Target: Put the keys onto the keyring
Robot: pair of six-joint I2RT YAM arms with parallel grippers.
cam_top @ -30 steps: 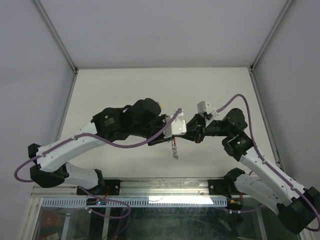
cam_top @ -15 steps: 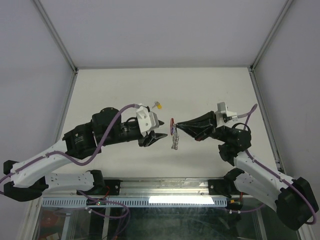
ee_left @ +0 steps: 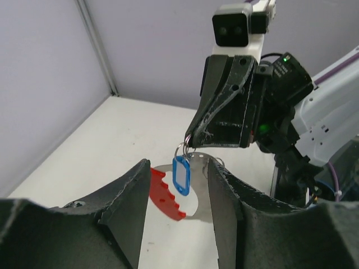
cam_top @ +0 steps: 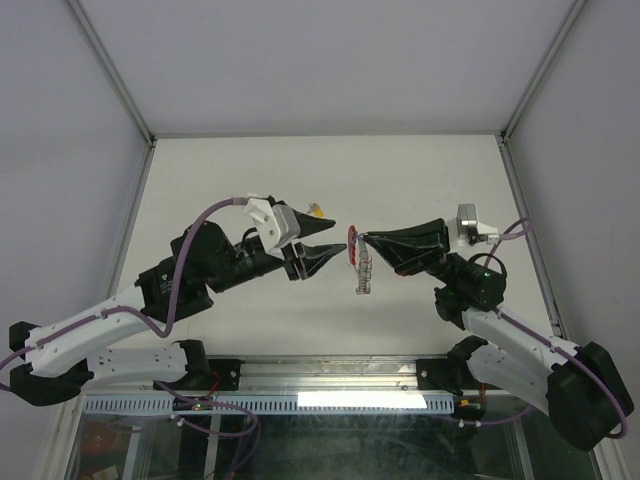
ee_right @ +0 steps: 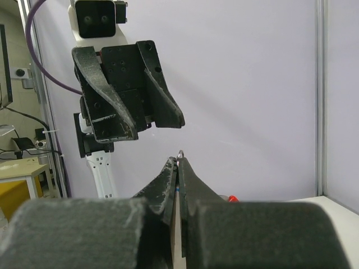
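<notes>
White worktop point(cam_top: 420, 170), pale walls point(cam_top: 300, 60). Your right jaws clench the one keyring point(cam_top: 353, 244), one blue key point(ee_left: 180, 175) on it; one yellow key point(cam_top: 316, 210) lies left of it; left jaws released.

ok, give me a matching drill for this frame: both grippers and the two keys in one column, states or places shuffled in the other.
Column A
1. left gripper
2. right gripper
3. yellow key
4. blue key

Column B
a. hanging on the ring of the keyring
b. open, holding nothing
c. lying on the table
d. shut on the keyring

Pairs: 1-b, 2-d, 3-c, 4-a
</notes>
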